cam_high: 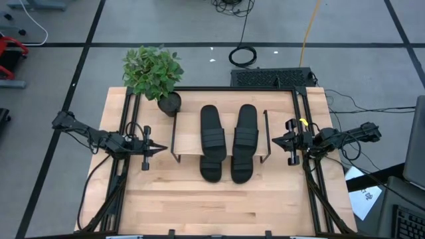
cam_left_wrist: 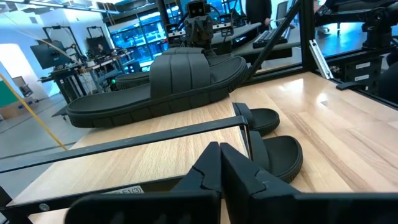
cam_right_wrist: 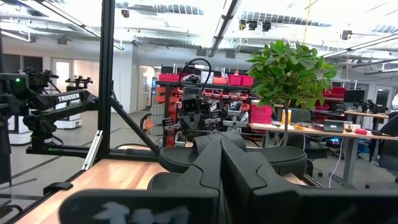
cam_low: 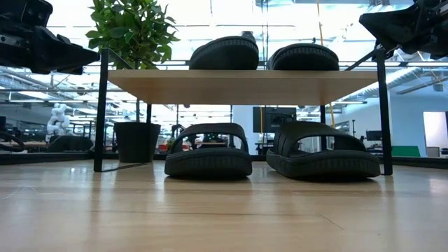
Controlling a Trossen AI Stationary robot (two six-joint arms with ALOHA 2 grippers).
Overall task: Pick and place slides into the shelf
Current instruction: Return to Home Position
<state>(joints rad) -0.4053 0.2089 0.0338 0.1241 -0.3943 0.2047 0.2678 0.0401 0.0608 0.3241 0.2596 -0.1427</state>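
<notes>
Wood table (cam_high: 199,206) bearing shelf (cam_low: 245,85) and potted plant (cam_high: 154,73), two slides (cam_low: 224,53) (cam_low: 304,57) on shelf, two slides (cam_low: 208,159) (cam_low: 322,161) beneath it

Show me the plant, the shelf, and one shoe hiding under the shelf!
plant (cam_high: 153,70): high view, on its green leaves.
shelf (cam_low: 245,87): low view, on the front edge of its wood board.
slide under the shelf (cam_low: 208,162): low view, on the sole of the one nearer the plant.

Past your right gripper (cam_right_wrist: 219,142), its fingers pressed together, you see black slides (cam_right_wrist: 176,160) lying low ahead, a leafy plant (cam_right_wrist: 289,71) beyond them and the left arm (cam_right_wrist: 62,101) opposite.
</notes>
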